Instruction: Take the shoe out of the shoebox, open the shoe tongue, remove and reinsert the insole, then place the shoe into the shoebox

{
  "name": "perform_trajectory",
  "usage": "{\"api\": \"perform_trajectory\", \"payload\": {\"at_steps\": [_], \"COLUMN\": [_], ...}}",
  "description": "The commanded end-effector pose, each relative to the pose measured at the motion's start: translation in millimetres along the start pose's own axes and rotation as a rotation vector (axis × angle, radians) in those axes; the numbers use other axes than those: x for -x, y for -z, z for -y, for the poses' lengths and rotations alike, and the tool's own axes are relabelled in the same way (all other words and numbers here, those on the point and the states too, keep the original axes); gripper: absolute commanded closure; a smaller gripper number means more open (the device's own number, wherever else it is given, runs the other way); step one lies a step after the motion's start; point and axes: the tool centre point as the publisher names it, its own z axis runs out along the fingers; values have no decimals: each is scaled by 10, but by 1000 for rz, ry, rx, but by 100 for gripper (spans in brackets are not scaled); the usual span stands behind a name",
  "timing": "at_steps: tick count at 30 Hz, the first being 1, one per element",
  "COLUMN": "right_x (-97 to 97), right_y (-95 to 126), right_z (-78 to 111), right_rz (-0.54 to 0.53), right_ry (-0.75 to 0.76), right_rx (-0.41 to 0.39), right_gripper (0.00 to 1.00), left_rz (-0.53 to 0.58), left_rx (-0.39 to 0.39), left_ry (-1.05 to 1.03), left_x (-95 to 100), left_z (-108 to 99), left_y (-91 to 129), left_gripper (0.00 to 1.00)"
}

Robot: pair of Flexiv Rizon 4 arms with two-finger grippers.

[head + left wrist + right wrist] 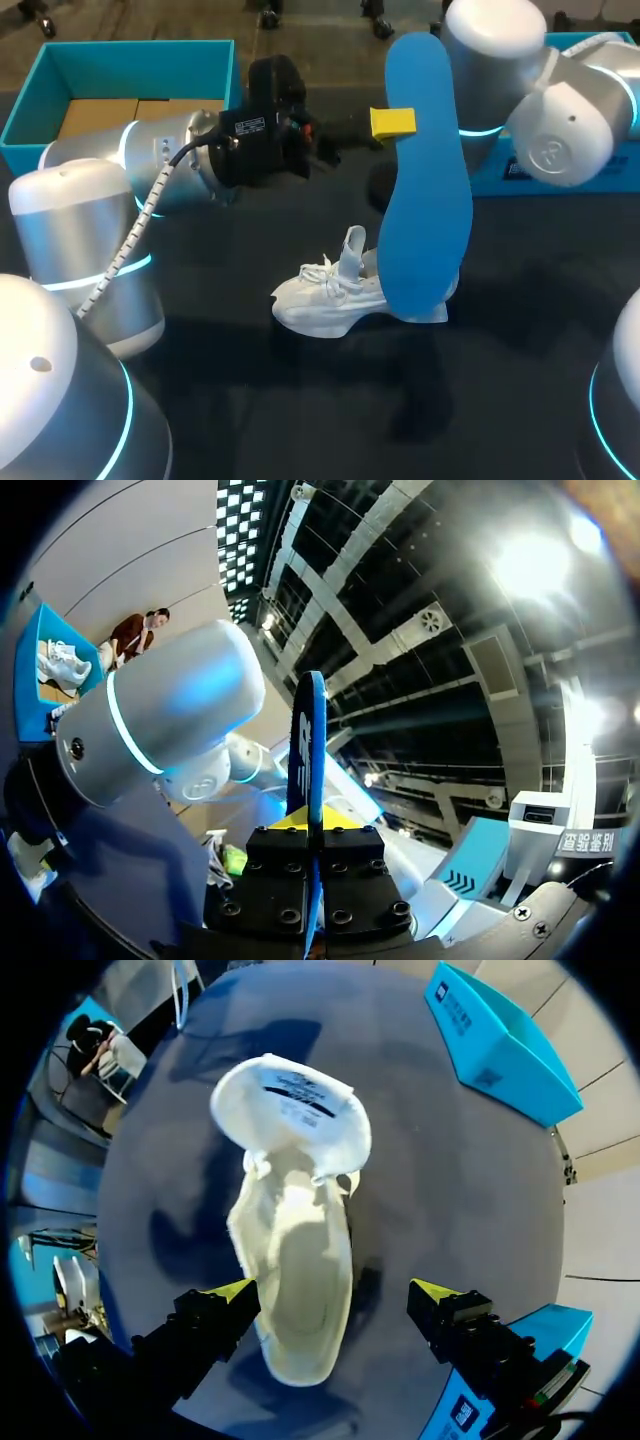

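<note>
Shoe (325,300) white, laced, chunky-soled; insole (425,180) flat, smooth, blue.

Matt blue foam insole (425,200), white cloth shoe (325,300), dark matt tabletop (250,400)

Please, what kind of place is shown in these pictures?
Probably a robot lab or test bench: a left arm and a right arm over a dark table, with a shoe, a blue insole and a shoebox.

We see a plain blue insole (425,180), a white shoe (330,295), a teal shoebox (130,62) lined brown, a dark grey surface (300,410), and yellow-tipped black fingers (392,122).
</note>
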Motion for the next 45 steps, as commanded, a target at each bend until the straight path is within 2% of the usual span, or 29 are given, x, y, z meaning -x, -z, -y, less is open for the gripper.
{"api": "perform_trajectory", "payload": {"at_steps": [1,10,13,15,17,18,19,22,25,30,36,40,45], "right_x": [124,130,127,123,118,118,116,104,84,40,-5,-99,-224], "right_y": [-286,-522,-594,-631,-665,-681,-688,-708,-743,-797,-754,-633,-452], "right_z": [-93,-136,-131,-113,-96,-84,-76,-35,-19,3,30,97,141], "right_rz": [-18,-37,-45,-49,-52,-54,-57,-59,-70,-92,-127,-206,-306], "right_ry": [1,-33,-44,-55,-68,-73,-82,-95,-106,-130,-163,-246,-456], "right_rx": [-5,7,-7,-5,-12,-10,-14,-19,-24,-24,-13,3,11], "right_gripper": [0,0,4,10,22,33,51,72,100,100,100,100,100], "left_rz": [6,6,6,6,6,6,6,6,6,6,6,6,6], "left_rx": [-9,-9,-9,-9,-9,-9,-9,-9,-9,-9,-9,-9,-9], "left_ry": [0,0,0,0,0,0,0,0,0,0,0,0,0], "left_x": [-27,-27,-27,-27,-27,-27,-27,-27,-27,-27,-27,-27,-27], "left_z": [-29,-29,-29,-29,-29,-29,-29,-29,-29,-29,-29,-29,-29], "left_y": [-28,-28,-28,-28,-28,-28,-28,-28,-28,-28,-28,-28,-28], "left_gripper": [100,100,100,100,100,100,100,100,100,100,100,100,100]}}
